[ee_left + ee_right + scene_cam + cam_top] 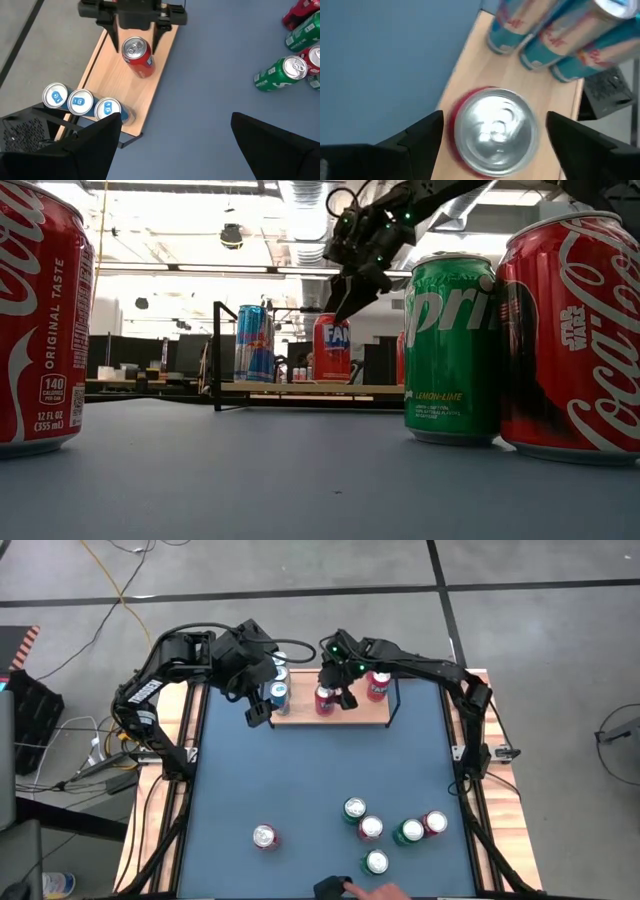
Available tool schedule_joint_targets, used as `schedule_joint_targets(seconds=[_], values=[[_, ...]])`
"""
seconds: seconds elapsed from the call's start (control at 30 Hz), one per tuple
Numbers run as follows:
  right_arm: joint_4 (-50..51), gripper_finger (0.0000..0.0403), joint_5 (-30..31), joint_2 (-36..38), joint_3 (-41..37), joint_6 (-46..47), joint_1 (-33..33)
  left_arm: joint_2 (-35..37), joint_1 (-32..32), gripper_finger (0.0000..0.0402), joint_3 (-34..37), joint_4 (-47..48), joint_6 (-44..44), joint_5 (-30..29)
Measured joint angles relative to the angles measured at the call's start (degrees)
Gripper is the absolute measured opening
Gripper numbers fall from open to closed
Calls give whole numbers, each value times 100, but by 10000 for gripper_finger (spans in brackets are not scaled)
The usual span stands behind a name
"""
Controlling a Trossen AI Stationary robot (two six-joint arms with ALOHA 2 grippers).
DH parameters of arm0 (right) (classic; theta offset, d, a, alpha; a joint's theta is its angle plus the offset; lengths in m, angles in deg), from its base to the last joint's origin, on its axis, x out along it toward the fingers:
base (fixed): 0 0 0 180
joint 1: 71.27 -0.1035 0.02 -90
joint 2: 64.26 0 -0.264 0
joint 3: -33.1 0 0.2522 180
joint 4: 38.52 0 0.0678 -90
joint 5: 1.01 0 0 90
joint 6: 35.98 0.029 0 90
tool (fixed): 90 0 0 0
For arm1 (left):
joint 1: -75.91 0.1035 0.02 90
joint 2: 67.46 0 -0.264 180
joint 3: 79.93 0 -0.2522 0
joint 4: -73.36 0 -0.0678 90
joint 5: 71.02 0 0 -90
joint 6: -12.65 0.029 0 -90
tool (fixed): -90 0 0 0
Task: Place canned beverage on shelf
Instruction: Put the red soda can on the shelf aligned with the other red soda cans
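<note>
A red Fanta can (492,131) with a silver top stands upright on the light-wood shelf (362,715), both grippers' jaws spread open.

Red can (138,57) upright on shelf (150,90) between open right gripper (134,36) fingers, seemingly untouched, three blue cans (80,101) beside

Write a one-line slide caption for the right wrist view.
Open right gripper straddles an upright red can on the shelf, three blue cans beyond.
</note>
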Motion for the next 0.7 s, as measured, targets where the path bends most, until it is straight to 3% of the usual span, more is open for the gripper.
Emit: schedule_joint_targets(seconds=[0.23, 0.47, 0.7], values=[[-1, 335, -76, -94, -3, 5, -4, 0, 2, 361, 2, 1, -52, -16], [73, 298, 11, -113, -13, 56, -13, -2, 2, 361, 2, 1, -25, -44], [229, 277, 347, -91, -7, 707, -2, -2, 2, 361, 2, 15, -21, -149]])
